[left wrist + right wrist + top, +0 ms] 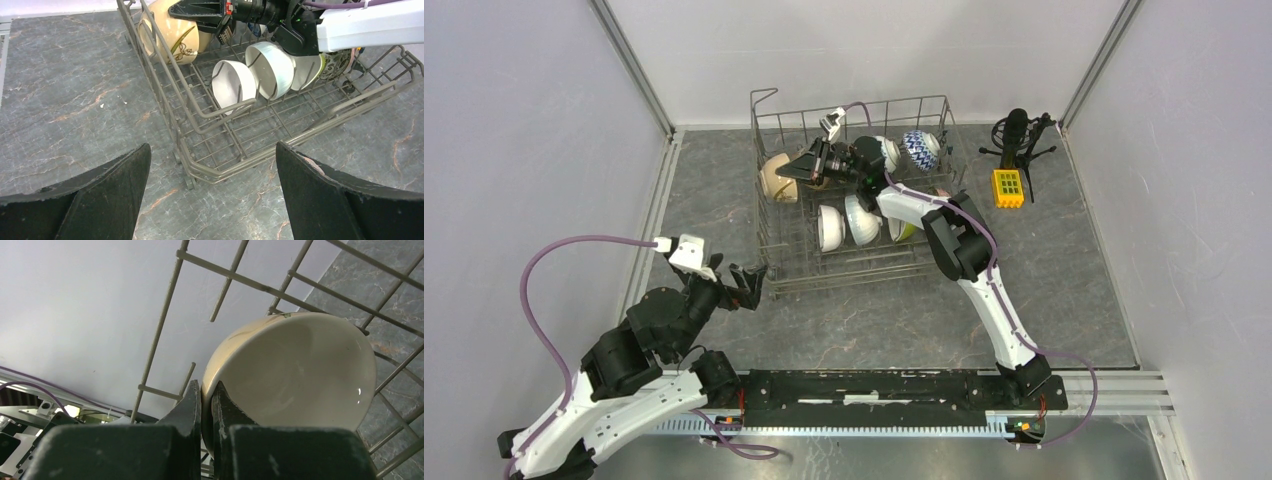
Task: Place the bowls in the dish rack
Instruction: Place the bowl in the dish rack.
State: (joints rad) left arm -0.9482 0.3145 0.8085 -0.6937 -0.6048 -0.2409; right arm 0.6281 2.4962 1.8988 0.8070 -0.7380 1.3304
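Cream bowl (300,375), white bowl (232,82), blue-and-white patterned bowl (921,150) sit in grey dish rack (200,117).

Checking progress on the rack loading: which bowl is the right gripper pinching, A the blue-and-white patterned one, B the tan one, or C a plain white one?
B: the right gripper is shut on the rim of the tan bowl in the dish rack.

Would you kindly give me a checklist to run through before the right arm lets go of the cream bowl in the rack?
1. Right jaws shut on the cream bowl rim: ok.
2. Cream bowl inside the dish rack, by its left wall: ok.
3. Cream bowl seated between tines, able to stand alone: cannot tell.
4. Left jaws open, outside the rack's near corner: ok.
5. White bowls standing on edge in the near row: ok.
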